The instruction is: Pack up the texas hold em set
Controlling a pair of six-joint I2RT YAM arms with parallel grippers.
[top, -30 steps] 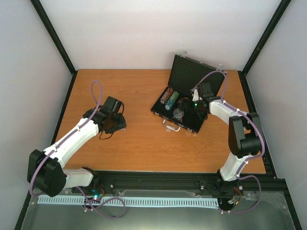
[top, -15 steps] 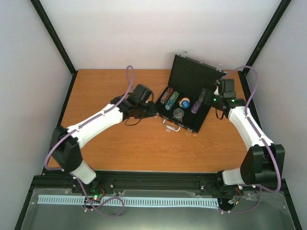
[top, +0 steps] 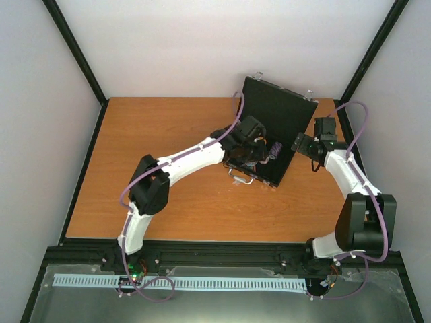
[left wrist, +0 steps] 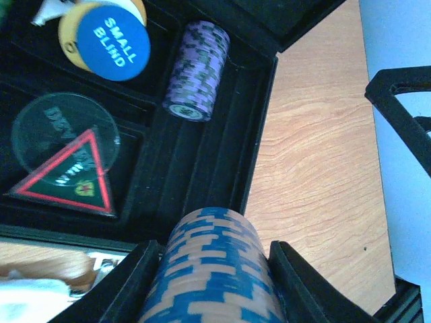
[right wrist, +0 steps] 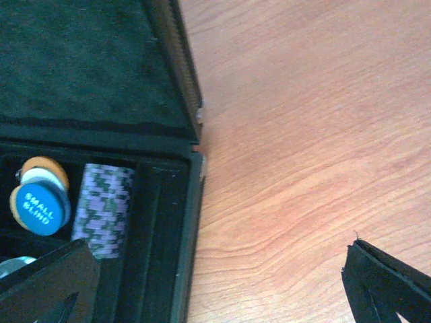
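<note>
The black hinged case (top: 286, 111) stands open at the back right of the table, its silver handle (top: 240, 177) facing the near side. My left gripper (top: 250, 149) is over the tray. In the left wrist view it (left wrist: 214, 259) is shut on a blue and tan chip stack (left wrist: 212, 269) above the tray's near rim. In the tray lie a purple chip stack (left wrist: 196, 70), the blue "SMALL BLIND" disc (left wrist: 112, 42) and the dark triangular token (left wrist: 71, 178). My right gripper (top: 306, 145) is open and empty beside the case's right edge; in its own view it (right wrist: 215, 289) is over bare wood.
A clear round dealer disc (left wrist: 64, 131) lies partly on the triangular token. The upright lid (right wrist: 81, 60) stands behind the tray. Black frame posts and white walls close in the table (top: 168, 121). The left arm hides the tray's left part in the top view.
My left arm has swung from the table's left side to above the tray, carrying the chip stack. My right gripper has pulled out of the case to its right side.
</note>
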